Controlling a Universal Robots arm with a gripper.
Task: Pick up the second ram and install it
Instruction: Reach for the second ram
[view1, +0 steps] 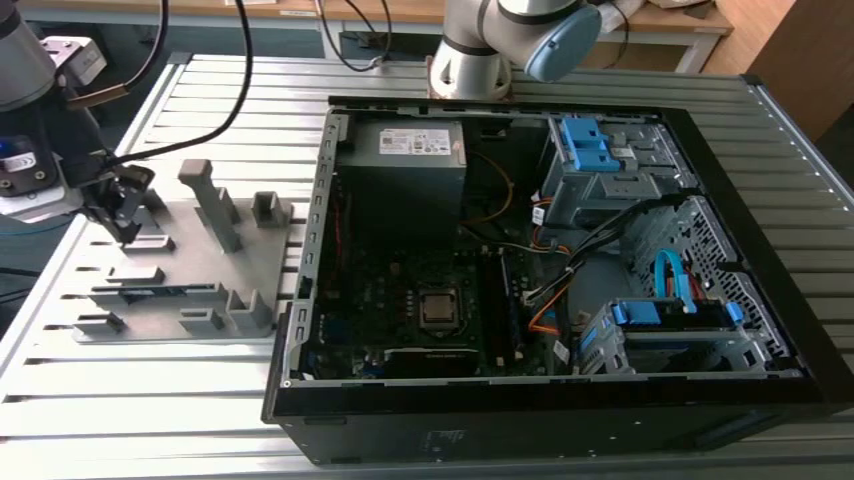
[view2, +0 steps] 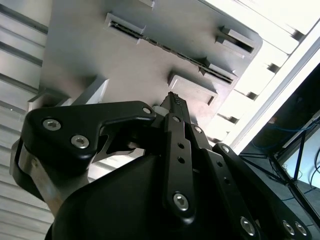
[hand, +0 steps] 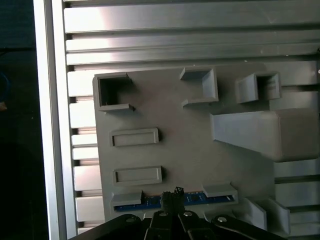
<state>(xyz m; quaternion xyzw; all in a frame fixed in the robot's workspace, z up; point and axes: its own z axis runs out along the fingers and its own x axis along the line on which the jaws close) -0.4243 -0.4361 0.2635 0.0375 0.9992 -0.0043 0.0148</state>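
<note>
The gripper (view1: 128, 232) hangs over the grey holder plate (view1: 187, 268), out at the exterior view's left, well apart from the open computer case (view1: 299, 330). The fingers are drawn right together, tips meeting in a narrow black point. Nothing sits between them. In the second wrist view the gripper (view2: 174, 100) tapers to that same point above the grey holder plate (view2: 100, 55), with its linkage arms folded in on either side.

There's the second ram (hand: 202, 198) in the first wrist view: a blue strip lying on edge in the holder plate (hand: 190, 150), one end tucked into a grey holder block (hand: 127, 197) and the other into its partner block (hand: 220, 190). The gripper (hand: 173, 192) lines up over the middle of the stick, its tips overlapping the blue edge. Whether they touch the board or hover just above it, I can't tell from here.

From the exterior view the second ram (view1: 160, 291) shows as a thin dark-blue strip near the plate's front edge, and the gripper appears a little behind it.

Over in the case, the motherboard (view1: 387, 290) lies exposed with the processor (view1: 437, 310) at its centre. Everything rests on the slatted metal table (view1: 134, 400).
</note>
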